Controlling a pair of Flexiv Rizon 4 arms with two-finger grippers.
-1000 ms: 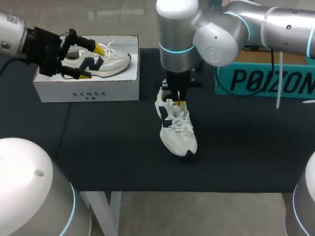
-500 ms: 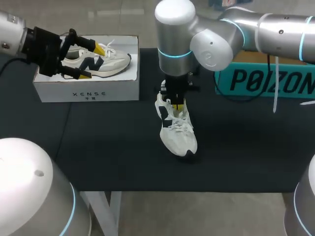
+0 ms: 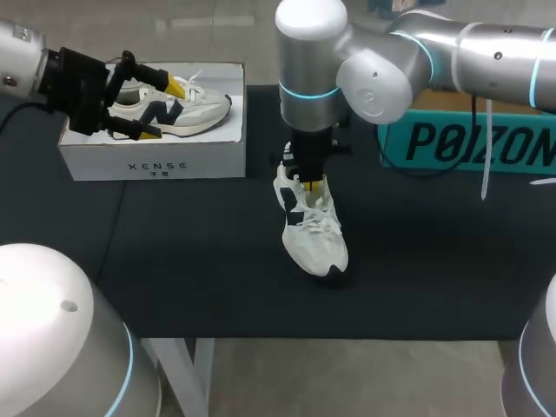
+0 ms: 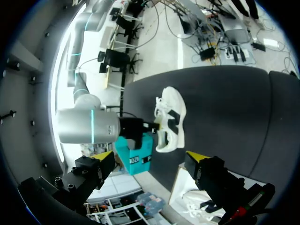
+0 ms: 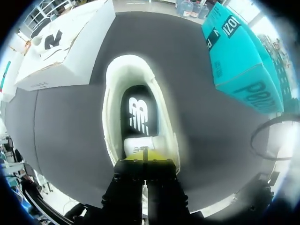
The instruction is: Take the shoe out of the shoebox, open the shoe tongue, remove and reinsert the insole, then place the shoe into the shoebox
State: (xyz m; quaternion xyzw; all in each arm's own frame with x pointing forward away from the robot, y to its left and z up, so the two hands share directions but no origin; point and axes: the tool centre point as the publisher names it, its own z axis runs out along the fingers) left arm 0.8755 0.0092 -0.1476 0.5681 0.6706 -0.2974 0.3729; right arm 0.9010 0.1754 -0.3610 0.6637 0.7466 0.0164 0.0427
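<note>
A dark grey cloth-covered desk (image 3: pixel 191 261) carried a white cardboard shoebox (image 3: pixel 156 161) at the far left and a teal cardboard box (image 3: pixel 469 143) at the far right. The white mesh sneaker with a navy side mark (image 3: pixel 314 234) lay out of the shoebox at the desk's middle, toe towards the near edge. The right end effector (image 3: pixel 313 184) stood in its heel opening, fingers drawn narrow against the white tongue (image 5: pixel 138 143). The left end effector (image 3: pixel 163 110) hung wide apart over a matching sneaker (image 3: pixel 187 109) in the shoebox. Since the earlier frame the right end effector had sunk slightly; the shoe had not moved.
</note>
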